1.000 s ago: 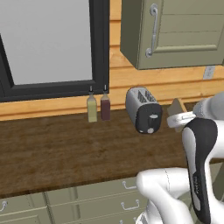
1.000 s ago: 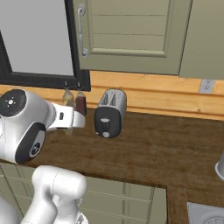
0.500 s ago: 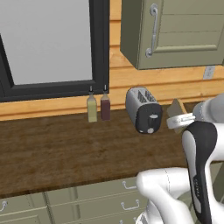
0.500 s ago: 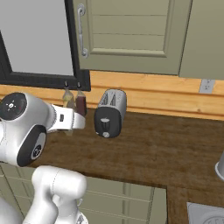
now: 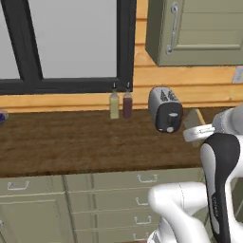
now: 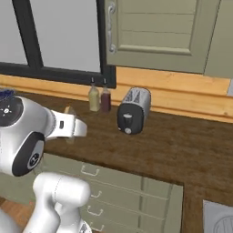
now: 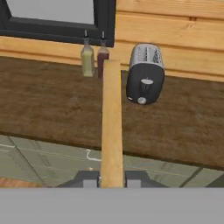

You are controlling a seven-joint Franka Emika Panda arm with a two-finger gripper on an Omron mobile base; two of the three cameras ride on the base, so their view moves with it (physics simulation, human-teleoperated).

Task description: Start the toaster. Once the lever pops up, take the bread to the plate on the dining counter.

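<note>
Carrying: bread clamped edge-on in gripper
Change: views pulled back from toaster, worktop wider
Meaning: toasting over, plate delivery pending

My fingers sit mostly below the hand view's bottom edge behind the bread, and the toaster slots are too small to see inside.
</note>
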